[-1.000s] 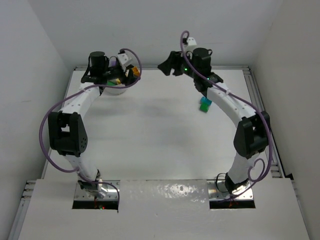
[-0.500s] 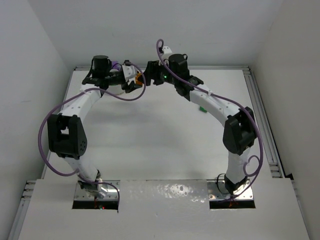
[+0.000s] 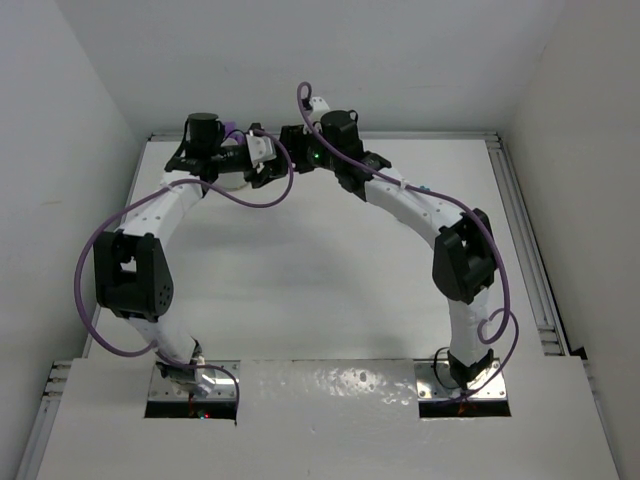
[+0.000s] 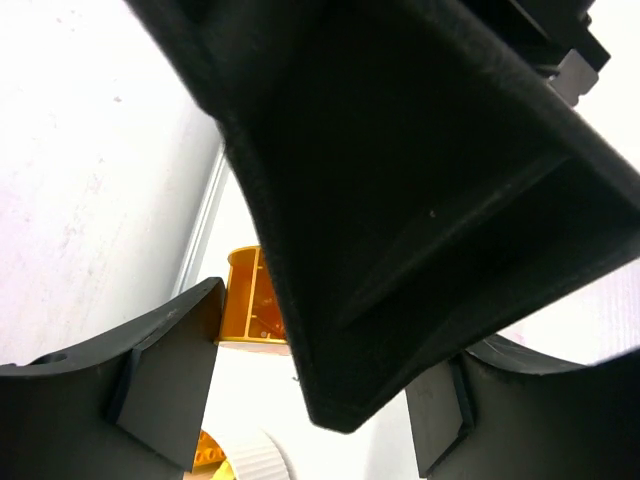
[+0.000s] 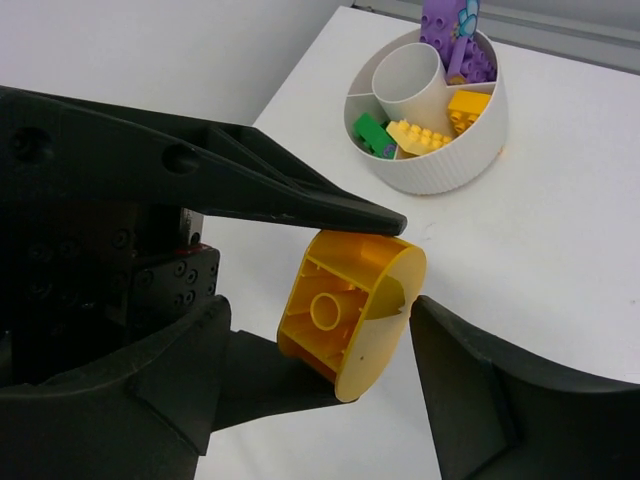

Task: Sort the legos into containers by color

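A rounded yellow lego (image 5: 345,315), hollow side showing, hangs in the air above the table. My left gripper (image 3: 267,160) is shut on it, with one black finger (image 5: 300,205) above and one below. My right gripper (image 5: 320,308) is open, its jaws standing on either side of the lego, the right tip almost at its edge. The white divided bowl (image 5: 440,175) sits behind, holding purple (image 5: 455,45) legos in one section, yellow (image 5: 468,106) and green (image 5: 372,133) legos in another. In the left wrist view a black finger of the right gripper blocks most of the lego (image 4: 248,300).
Both arms meet at the back left of the table (image 3: 330,270), close to the rear wall and the table's metal edge rail (image 3: 520,200). The bowl (image 4: 255,455) lies just under the left gripper, an orange lego (image 4: 207,450) showing in it.
My right arm has swung left across the back of the table to the left gripper, and its jaws now straddle the yellow lego. The left gripper shifted slightly right, still holding it.
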`<state>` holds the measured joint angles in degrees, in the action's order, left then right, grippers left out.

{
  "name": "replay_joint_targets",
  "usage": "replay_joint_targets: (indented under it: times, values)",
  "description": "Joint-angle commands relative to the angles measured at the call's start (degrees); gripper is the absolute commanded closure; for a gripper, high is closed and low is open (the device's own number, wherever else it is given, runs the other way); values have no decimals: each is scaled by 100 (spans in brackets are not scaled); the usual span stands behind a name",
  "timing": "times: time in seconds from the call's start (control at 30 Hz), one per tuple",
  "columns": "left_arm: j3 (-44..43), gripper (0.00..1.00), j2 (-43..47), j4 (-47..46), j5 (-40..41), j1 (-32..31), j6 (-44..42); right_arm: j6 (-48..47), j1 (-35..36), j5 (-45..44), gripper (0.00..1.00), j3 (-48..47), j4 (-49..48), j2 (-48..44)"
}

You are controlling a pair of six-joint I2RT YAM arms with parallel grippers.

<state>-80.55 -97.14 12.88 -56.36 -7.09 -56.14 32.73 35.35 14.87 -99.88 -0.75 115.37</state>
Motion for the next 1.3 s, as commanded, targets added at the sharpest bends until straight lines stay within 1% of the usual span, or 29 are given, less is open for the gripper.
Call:
replay_joint_targets:
  times: [0.0,0.03,0.07,0.17,0.33,0.37,0.4,0.43,0.47,0.5,0.57,0.6,0.63,0.7,0.73,0.77,0.8,0.83,0.87,0.93,0.97,1.0,1.07,1.13,1.17,1.2,1.23,1.27]
  values:
    - [40,100,301,-409,-148,-55,147,76,33,-169,30,-278,-83,64]
    - [48,100,301,-436,-130,-55,191,93,42,-230,33,-287,-74,64]
    - [49,100,301,-453,-121,-55,217,102,42,-248,42,-278,-91,73]
    - [57,100,310,-488,-121,-55,226,137,50,-222,52,-278,-162,99]
    - [110,100,301,-866,-51,-55,586,137,138,-116,49,-462,-110,240]
    - [119,100,310,-893,-51,-55,587,146,147,-116,50,-489,-109,266]
    - [128,100,301,-902,-68,-55,587,155,147,-116,52,-506,-109,301]
    - [128,100,301,-893,-86,-55,587,155,139,-125,55,-515,-153,302]
    - [136,100,310,-893,-103,-55,595,155,156,-134,61,-515,-162,310]
    - [145,100,319,-884,-112,-55,595,172,147,-160,73,-515,-179,310]
    - [163,100,328,-884,-104,-55,587,172,147,-186,84,-463,-267,293]
    - [171,100,336,-893,-95,-55,613,172,147,-239,96,-350,-407,232]
    - [172,100,345,-919,-86,-55,613,190,147,-274,100,-261,-521,197]
    - [198,100,354,-919,-60,-47,613,207,147,-318,100,-25,-793,83]
    - [198,96,354,-928,-60,-47,630,207,147,-310,100,20,-838,56]
    - [207,89,363,-919,-42,-55,648,207,156,-292,100,38,-865,47]
    - [207,77,363,-911,-51,-55,666,207,147,-257,100,134,-961,29]
    - [198,53,371,-832,-51,-55,614,242,139,-248,100,213,-1057,-40]
    - [198,39,372,-771,-59,-55,561,243,130,-239,100,292,-1145,-76]
    - [198,15,389,-516,-77,-55,280,295,77,-187,100,477,-1304,-146]
    - [189,12,398,-428,-103,-38,183,339,42,-143,100,521,-1348,-164]
    - [189,5,407,-349,-121,-29,121,383,-2,-82,100,652,-1462,-173]
    - [146,0,415,-77,-199,49,-28,497,-169,85,100,846,-1620,-295]
    - [119,0,424,265,-288,129,-229,358,-352,208,100,1126,-1726,-401]
    - [75,0,442,398,-332,199,-344,252,-415,426,100,1198,-1726,-506]
    - [49,0,442,721,-332,226,-589,103,-485,577,100,1312,-1657,-559]
    - [-38,0,459,933,-349,252,-765,-281,-625,735,100,1356,-1578,-603]
    - [-92,0,451,1153,-393,296,-984,-520,-713,1145,100,1400,-1490,-708]
